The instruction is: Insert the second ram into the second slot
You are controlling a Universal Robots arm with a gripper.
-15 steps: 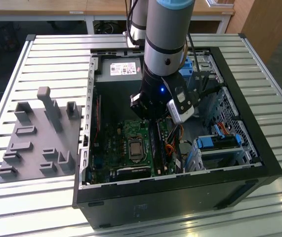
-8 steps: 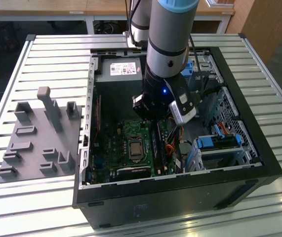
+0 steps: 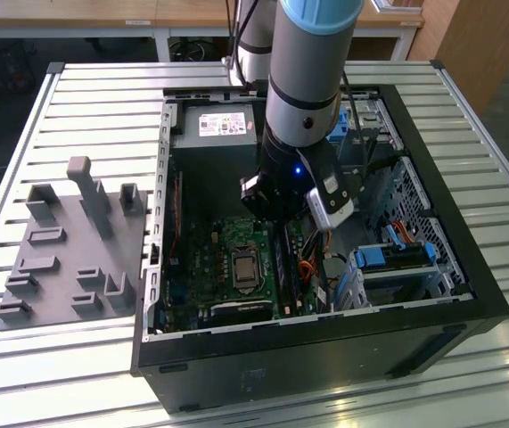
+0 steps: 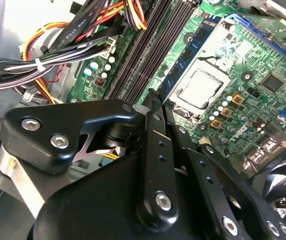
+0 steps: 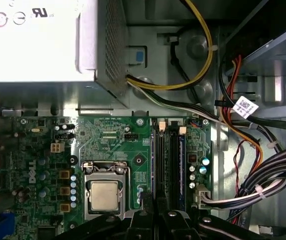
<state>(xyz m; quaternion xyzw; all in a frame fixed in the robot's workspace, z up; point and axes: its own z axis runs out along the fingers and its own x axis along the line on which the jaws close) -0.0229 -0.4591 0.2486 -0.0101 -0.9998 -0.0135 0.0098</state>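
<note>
Gripper (image 3: 281,223) hangs low inside open case (image 3: 325,357) on slatted surface (image 3: 85,98), over memory slots (image 3: 283,263); CPU socket (image 3: 243,265) at 9 o'clock of slots.

Second wrist view: fingers (image 4: 150,145) drawn to narrow gap, apparently pinching second ram (image 4: 188,60). Stick lies along slot nearest socket; full seating not readable.

First wrist view: stick lines up with slot. Judgement: keep it upright, press straight down and evenly, stay off cable bundle (image 5: 263,175).

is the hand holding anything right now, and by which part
Yes, a RAM stick, between the gripper fingers. The hand sits low over the RAM slots on the motherboard.
</note>
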